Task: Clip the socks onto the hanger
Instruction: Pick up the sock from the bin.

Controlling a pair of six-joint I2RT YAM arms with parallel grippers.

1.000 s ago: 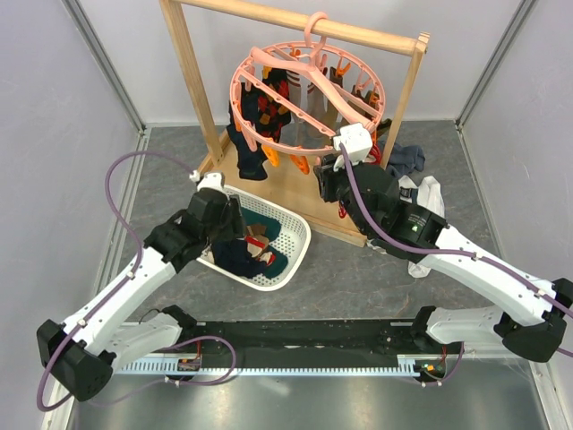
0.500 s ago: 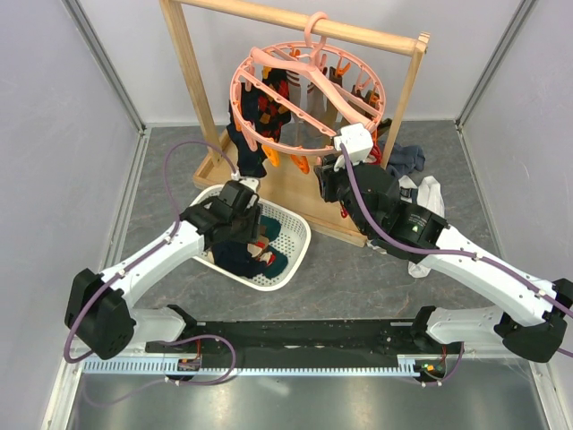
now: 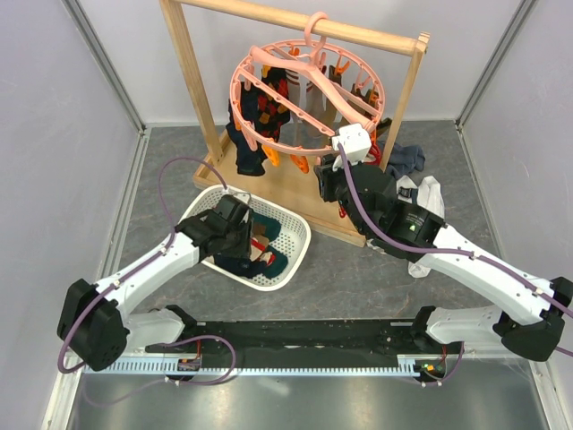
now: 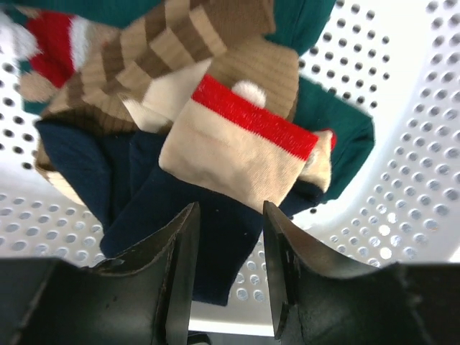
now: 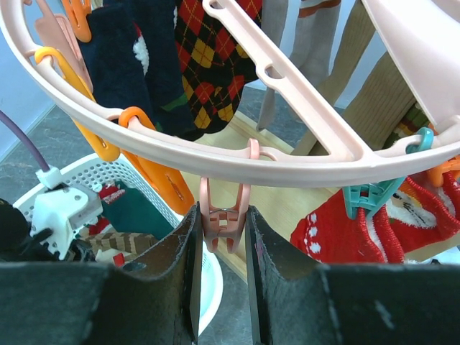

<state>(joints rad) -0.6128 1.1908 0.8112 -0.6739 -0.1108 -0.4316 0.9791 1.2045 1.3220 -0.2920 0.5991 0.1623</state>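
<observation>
Socks (image 4: 230, 147) lie in the basket (image 3: 300, 240) beside the hanger (image 3: 238, 94); left gripper (image 4: 230, 208) straddles a navy sock (image 4: 215, 248), grip unclear; right gripper (image 5: 223, 212) pinches the hanger's pink clip (image 5: 225, 221).

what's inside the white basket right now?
A heap of loose socks: navy sock with tan red-banded cuff, brown-striped sock, dark teal sock. The heap covers the middle of the basket floor, so anything lying beneath is hidden.

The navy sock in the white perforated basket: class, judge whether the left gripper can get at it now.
Probably yes: the left gripper hangs directly over the navy fabric sock, jaws apart; no other sock overlaps its tan red-banded cuff.
</observation>
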